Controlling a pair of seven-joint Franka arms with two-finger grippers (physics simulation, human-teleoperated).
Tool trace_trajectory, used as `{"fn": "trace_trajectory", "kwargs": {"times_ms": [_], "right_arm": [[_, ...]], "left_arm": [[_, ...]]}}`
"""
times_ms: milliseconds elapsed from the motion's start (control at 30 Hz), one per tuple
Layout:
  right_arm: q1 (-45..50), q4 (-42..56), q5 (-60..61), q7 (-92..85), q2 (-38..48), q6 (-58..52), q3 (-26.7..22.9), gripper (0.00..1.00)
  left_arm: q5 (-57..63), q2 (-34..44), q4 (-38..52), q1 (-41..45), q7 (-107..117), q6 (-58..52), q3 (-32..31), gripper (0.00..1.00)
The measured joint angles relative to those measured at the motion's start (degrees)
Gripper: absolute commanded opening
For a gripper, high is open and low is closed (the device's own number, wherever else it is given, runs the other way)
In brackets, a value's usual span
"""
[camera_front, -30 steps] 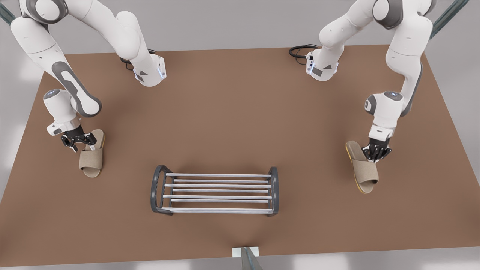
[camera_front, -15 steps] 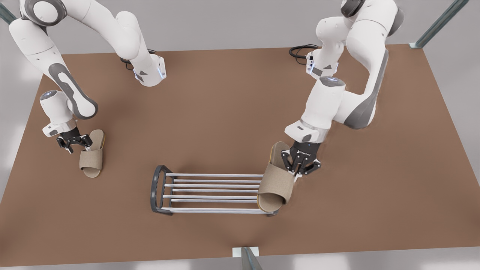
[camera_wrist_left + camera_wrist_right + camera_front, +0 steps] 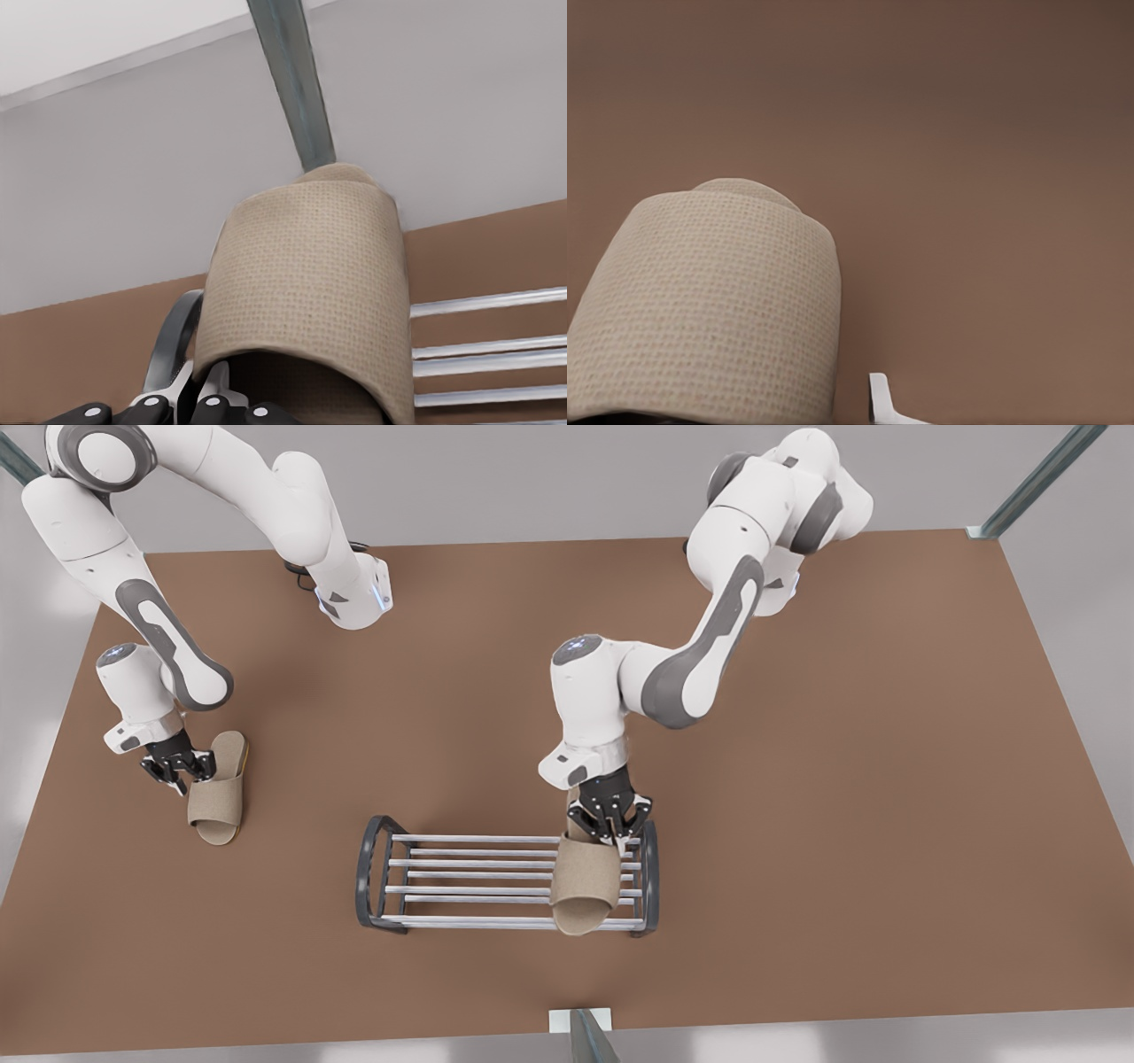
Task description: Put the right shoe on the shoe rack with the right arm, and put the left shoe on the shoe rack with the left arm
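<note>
Tabletop of plain brown carries everything we see. The left arm reaches from the far edge down over the shoe rack, which stands near the middle of the near edge. The right arm waits bent low by the edge on the front view's left. The left shoe hangs toe-down over the rack's silver rods, beside the end frame on the front view's right. The left gripper is clamped on the side of its strap. The right shoe lies flat on the table near that left-hand edge, with the right gripper by its strap. Whether that gripper has a hold we cannot tell. We judge the left shoe's placing to be in hand. The next move calls for lowering it until the sole rests across the rods, then letting go. The right shoe has yet to be carried over. The left gripper covers the left shoe's heel, so we cannot say whether the shoe already touches the rods. In the right wrist view a small white piece beside the strap is cut off and we cannot name it.
</note>
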State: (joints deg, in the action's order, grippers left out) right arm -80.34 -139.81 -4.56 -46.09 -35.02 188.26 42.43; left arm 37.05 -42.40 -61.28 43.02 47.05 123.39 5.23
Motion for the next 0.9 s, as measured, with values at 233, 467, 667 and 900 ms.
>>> {"fn": "trace_trajectory", "kwargs": {"times_ms": [233,467,667,900], "right_arm": [[-0.4,0.1,0.0,-0.2,0.2,-0.2,0.0,0.44],[-0.5,1.7,0.1,0.0,1.2,-2.4,0.6,0.32],[-0.8,4.2,0.0,2.2,4.7,-7.8,4.2,0.21],[2.4,13.3,0.0,7.5,8.1,-18.6,10.3,0.21]], "left_arm": [[2.4,-3.9,-0.4,2.8,7.8,-1.3,0.7,0.21],[4.3,-3.9,-0.9,2.5,13.3,-1.0,0.6,1.0],[3.8,-1.3,-1.7,3.9,15.4,-1.6,-0.3,1.0],[-10.1,10.2,-1.1,-3.1,11.8,-16.8,-7.4,1.0]]}}
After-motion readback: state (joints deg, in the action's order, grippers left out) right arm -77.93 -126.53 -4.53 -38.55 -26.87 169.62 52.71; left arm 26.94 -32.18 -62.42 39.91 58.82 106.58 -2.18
